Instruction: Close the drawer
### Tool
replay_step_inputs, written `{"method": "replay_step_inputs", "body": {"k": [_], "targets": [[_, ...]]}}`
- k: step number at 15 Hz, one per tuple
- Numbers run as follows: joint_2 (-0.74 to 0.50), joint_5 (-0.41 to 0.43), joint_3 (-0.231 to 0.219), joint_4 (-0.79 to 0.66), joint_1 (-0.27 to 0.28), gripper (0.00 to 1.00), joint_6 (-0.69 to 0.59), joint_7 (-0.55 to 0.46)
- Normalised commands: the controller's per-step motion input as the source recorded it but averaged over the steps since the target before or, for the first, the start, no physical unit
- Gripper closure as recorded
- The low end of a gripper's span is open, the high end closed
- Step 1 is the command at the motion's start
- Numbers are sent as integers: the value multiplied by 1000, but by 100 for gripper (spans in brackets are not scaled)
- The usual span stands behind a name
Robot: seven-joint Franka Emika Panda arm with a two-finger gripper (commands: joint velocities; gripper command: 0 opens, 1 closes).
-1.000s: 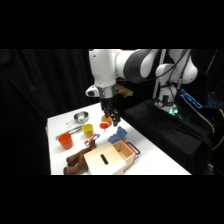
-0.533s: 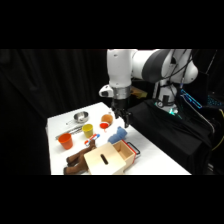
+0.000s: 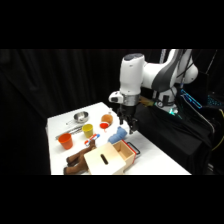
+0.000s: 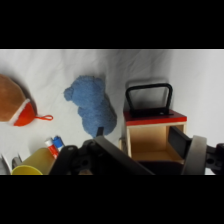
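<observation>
Backdrop: black curtains behind a white table [image 3: 155, 152].
Arm: white, reaching in from the upper right of the side view.
Gripper [image 3: 128, 129]: hangs above the table; its fingers are wide apart.
Drawer [image 4: 152, 140]: pulled out of the box [image 3: 107, 159], just below and ahead of the gripper in the wrist view; its inside shows bare wood.
Handle [image 4: 148, 100]: dark loop on a red front strip, at the drawer's far end from the gripper.
Blue lump [image 4: 92, 105]: soft-looking, on the table just left of the drawer in the wrist view, almost under the gripper.
Orange-and-white thing [image 4: 17, 107]: further left, with a thin red loop.
Yellow cup [image 3: 88, 131]: beyond the box, well left of the gripper in the side view.
Orange cup [image 3: 65, 140]: left of the yellow one.
Metal bowl [image 3: 80, 118]: near the table's back edge.
</observation>
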Motion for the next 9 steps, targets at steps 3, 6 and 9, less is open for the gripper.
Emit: {"method": "replay_step_inputs", "body": {"k": [3,6,9], "targets": [[-92,-105,28,-259,39,0,404,207],[32,-162,10,-184,24,0,425,224],[81,-180,-10,-135,39,0,384,233]]}}
